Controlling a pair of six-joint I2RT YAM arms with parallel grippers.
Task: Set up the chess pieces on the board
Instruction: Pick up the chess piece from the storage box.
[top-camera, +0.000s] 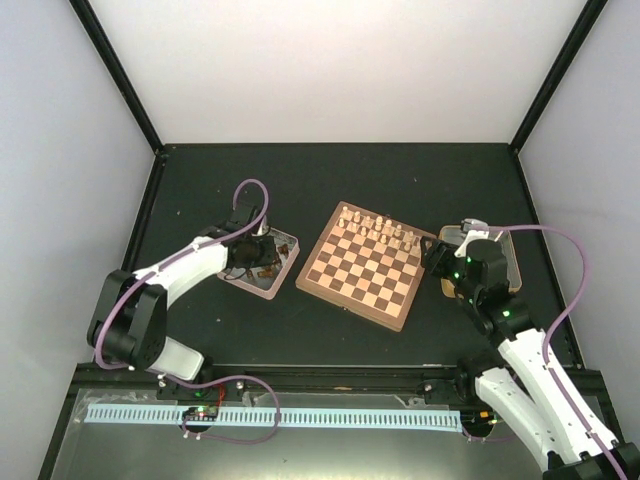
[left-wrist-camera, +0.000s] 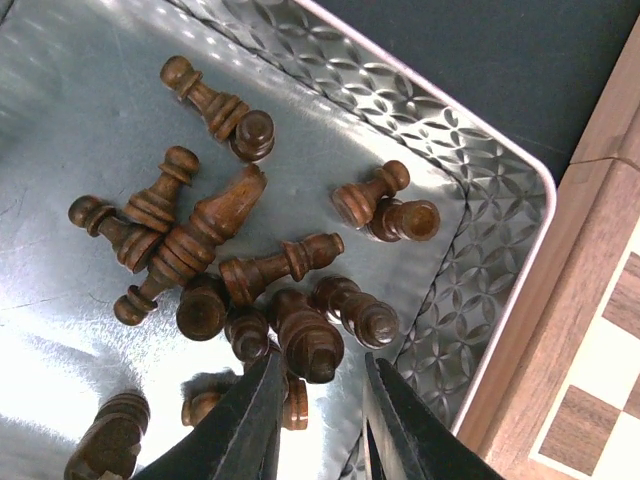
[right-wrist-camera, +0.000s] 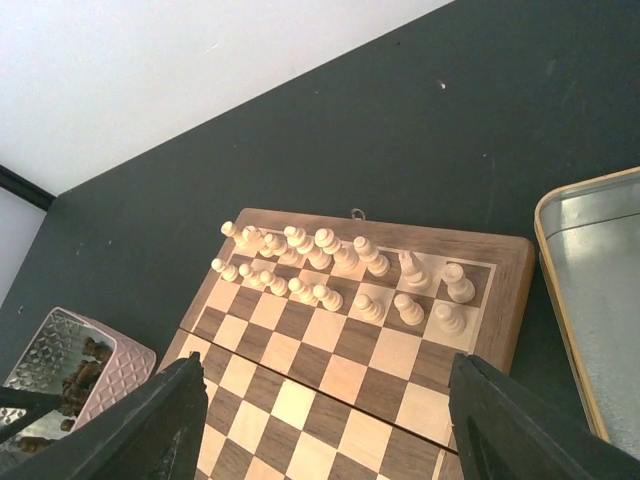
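Small dark brown chess pieces (left-wrist-camera: 215, 225), turned wood with ringed collars and round heads, lie tumbled on their sides in a pink-rimmed metal tray (left-wrist-camera: 440, 200) left of the table's (top-camera: 420, 175) centre. Most are heaped together and a few lie loose toward the tray's embossed wall. The board (top-camera: 362, 270) sits at mid-table, turned at an angle, and its thick rim is just beside the tray's corner. Cream-white chessmen (right-wrist-camera: 330, 265) crowd the two rows along its far edge.

The left arm reaches from the near-left edge with its elbow bent and its wrist tipped down into the tray. The left gripper (left-wrist-camera: 322, 385) has its jaws drawn narrow on either side of one piece at the heap's edge; whether they pinch it cannot be told. The right arm rises from the near-right corner. The right gripper (right-wrist-camera: 328, 372) hangs over the board's right side with its jaws spread wide and nothing between them, beside a tan-rimmed tray (right-wrist-camera: 600, 290).

A broad band of dark table runs between the board's far rim and the table's far edge.
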